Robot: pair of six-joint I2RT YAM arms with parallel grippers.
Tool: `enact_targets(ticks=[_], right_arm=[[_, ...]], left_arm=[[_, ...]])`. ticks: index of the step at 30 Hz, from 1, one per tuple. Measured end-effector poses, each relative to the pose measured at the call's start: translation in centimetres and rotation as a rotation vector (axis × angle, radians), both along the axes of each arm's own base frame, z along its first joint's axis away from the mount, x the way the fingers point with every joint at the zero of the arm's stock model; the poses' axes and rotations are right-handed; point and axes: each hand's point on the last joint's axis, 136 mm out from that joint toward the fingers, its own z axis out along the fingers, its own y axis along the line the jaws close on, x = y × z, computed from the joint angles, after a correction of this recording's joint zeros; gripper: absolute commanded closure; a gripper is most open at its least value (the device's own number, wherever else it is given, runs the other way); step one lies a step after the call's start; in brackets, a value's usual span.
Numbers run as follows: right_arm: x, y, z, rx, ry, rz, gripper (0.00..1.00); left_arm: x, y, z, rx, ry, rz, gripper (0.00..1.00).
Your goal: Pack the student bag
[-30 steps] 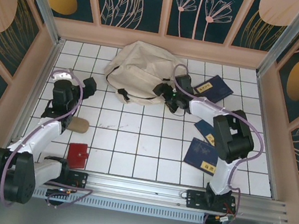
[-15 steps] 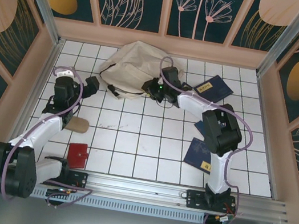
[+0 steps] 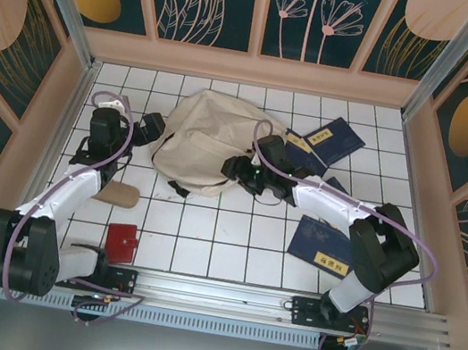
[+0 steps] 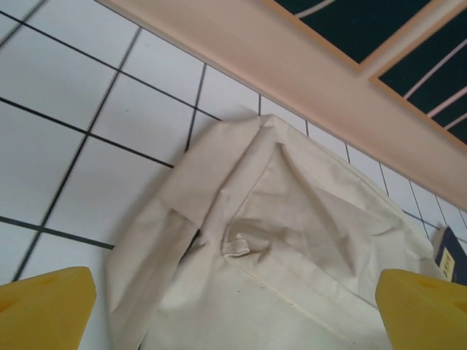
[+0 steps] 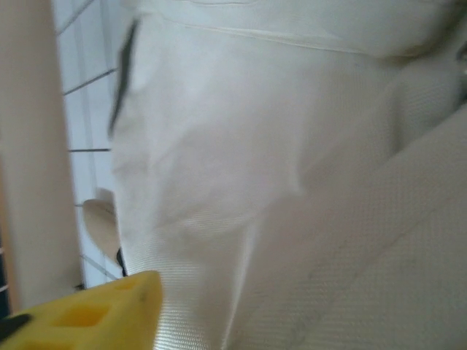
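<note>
The student bag, cream fabric with black straps, lies slumped on the white tiled floor just behind the middle. My left gripper is at the bag's left edge. In the left wrist view it is open wide, yellow fingertips far apart, bag fabric lying between and ahead of them. My right gripper presses against the bag's near right edge. The right wrist view has one yellow finger low on the left against bag cloth, and the other finger is hidden.
Several navy books with yellow labels lie to the right: two at the back and two nearer. A small red flat item and a tan oblong case lie near left. Wooden walls enclose the floor.
The bag has been dragged from the back wall toward the near side, along with my right gripper. My left gripper has moved back and now sits against the bag's left edge.
</note>
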Motion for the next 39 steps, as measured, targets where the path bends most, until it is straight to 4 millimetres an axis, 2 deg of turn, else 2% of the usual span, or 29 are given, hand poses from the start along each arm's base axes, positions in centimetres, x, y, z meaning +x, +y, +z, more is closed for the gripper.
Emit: enact_targets(ticks=[2, 4, 7, 11, 13, 15, 17, 20, 23, 26, 29, 34, 36, 39], right_arm=[[-0.2, -1.5, -1.2, -0.072, 0.004, -0.019, 0.29], [-0.1, -3.2, -1.4, -0.119, -0.005, -0.047, 0.27], [1.4, -6.3, 0.5, -0.111, -0.057, -0.120, 0.28], [4.5, -9.6, 2.6, -0.059, -0.114, -0.208, 0.40], [4.8, -9.6, 2.4, -0.045, -0.112, -0.190, 0.45], [4.7, -8.5, 1.7, -0.024, -0.087, -0.142, 0.52], [4.6, -7.4, 0.7, -0.006, -0.058, -0.094, 0.56], [4.0, -6.3, -0.9, 0.015, -0.007, -0.052, 0.58], [2.8, -5.4, -2.2, 0.050, 0.032, -0.025, 0.59], [1.0, -4.7, -4.0, 0.068, 0.084, -0.001, 0.59], [0.1, -4.3, -5.5, 0.067, 0.127, 0.009, 0.59], [0.3, -4.3, -5.2, 0.063, 0.118, 0.010, 0.54], [1.2, -5.0, -4.5, 0.059, 0.089, -0.014, 0.52], [3.4, -7.3, -2.8, 0.058, 0.034, -0.083, 0.52]], left_arm=[[0.4, -1.5, -0.1, 0.003, 0.018, -0.038, 0.01], [0.6, -3.2, -0.2, 0.009, 0.033, -0.076, 0.02], [0.8, -5.6, -0.1, 0.009, 0.039, -0.134, 0.02], [0.5, -8.5, -1.0, 0.000, 0.068, -0.196, 0.02], [0.3, -10.2, -1.6, -0.005, 0.087, -0.231, 0.02], [-0.1, -12.2, -2.0, -0.012, 0.104, -0.271, 0.06], [-0.6, -14.6, -2.3, -0.021, 0.122, -0.312, 0.13], [-1.0, -16.8, -2.9, -0.026, 0.170, -0.303, 0.14], [-1.1, -17.8, -4.0, -0.020, 0.213, -0.286, 0.15], [-1.2, -18.0, -5.1, -0.019, 0.249, -0.270, 0.15], [-1.3, -18.2, -5.7, -0.025, 0.267, -0.269, 0.15], [-1.0, -19.5, -5.9, -0.029, 0.277, -0.291, 0.18], [-1.0, -20.4, -5.6, -0.036, 0.275, -0.313, 0.21], [-1.2, -22.0, -5.2, -0.044, 0.271, -0.356, 0.29]])
